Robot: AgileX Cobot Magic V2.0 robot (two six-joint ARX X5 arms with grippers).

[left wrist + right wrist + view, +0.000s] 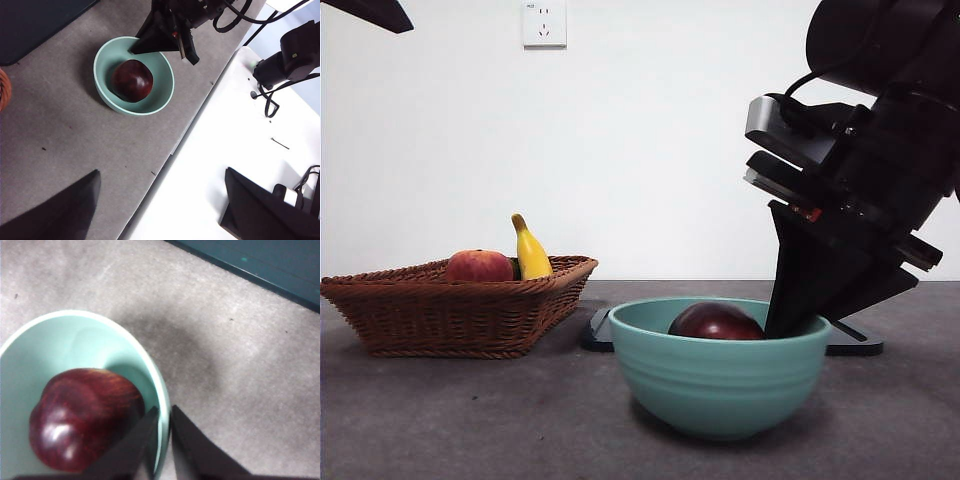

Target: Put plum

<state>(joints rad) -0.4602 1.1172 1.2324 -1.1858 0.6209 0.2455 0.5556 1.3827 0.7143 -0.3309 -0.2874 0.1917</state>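
Black wedge-jawed tool [798, 325], grey camera block, looping black cables, perhaps red marking.

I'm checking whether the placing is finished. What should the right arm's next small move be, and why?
Probably lift the right gripper straight up, bringing the teal bowl with it. The plum already lies inside the bowl, free of the gripper, whose jaws are nearly together astride the bowl's rim. A sideways pull might tip the bowl.

Grey, felt-like table top [440, 420], a teal bowl [720, 375] standing on it near the front, a brown wicker basket [455, 310] off to one side, a flat dark slab [855, 345] lying behind the bowl, white surface [240, 150] adjoining the grey edge
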